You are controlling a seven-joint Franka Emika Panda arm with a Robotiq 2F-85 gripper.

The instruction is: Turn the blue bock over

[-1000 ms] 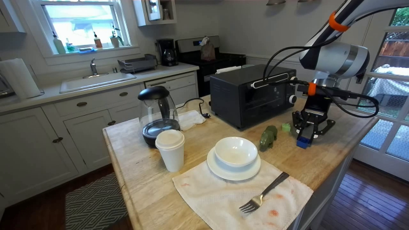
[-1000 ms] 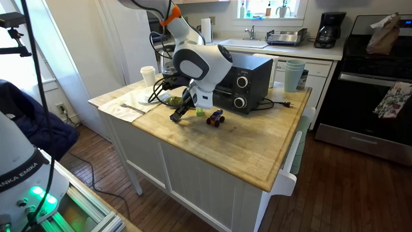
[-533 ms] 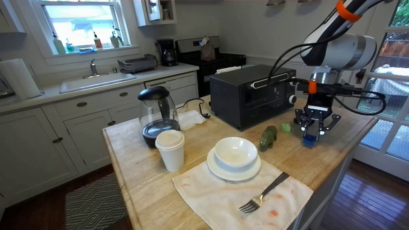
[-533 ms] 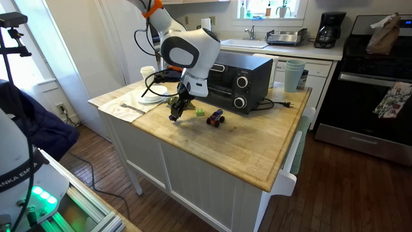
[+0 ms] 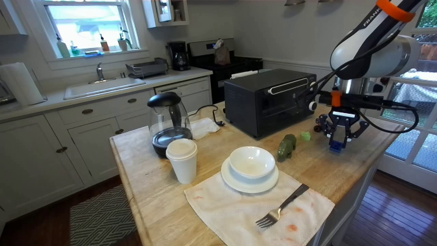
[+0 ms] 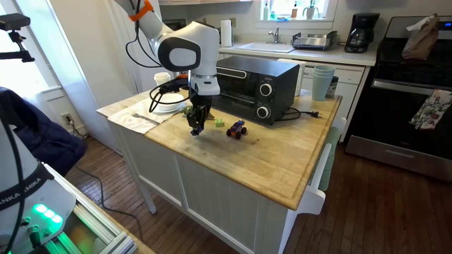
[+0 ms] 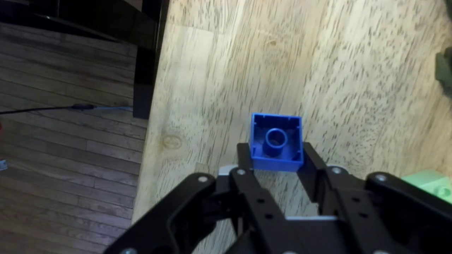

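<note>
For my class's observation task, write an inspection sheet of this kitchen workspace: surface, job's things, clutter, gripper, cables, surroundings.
Surface: wooden island top, round mark near one edge.
Job's things: blue toy brick, hollow side showing in the wrist view; contact with island top unclear.
Clutter: toaster oven, glass kettle, lidded cup, bowl on plate, fork on cloth, green toy animal, green brick, toy monster truck, stacked cups.
Gripper: Robotiq gripper clamped on the blue toy brick.
Cables: loose plug beside toaster oven, another plug between it and glass kettle.
Surroundings: stove bearing a paper bag; coffee maker.
</note>
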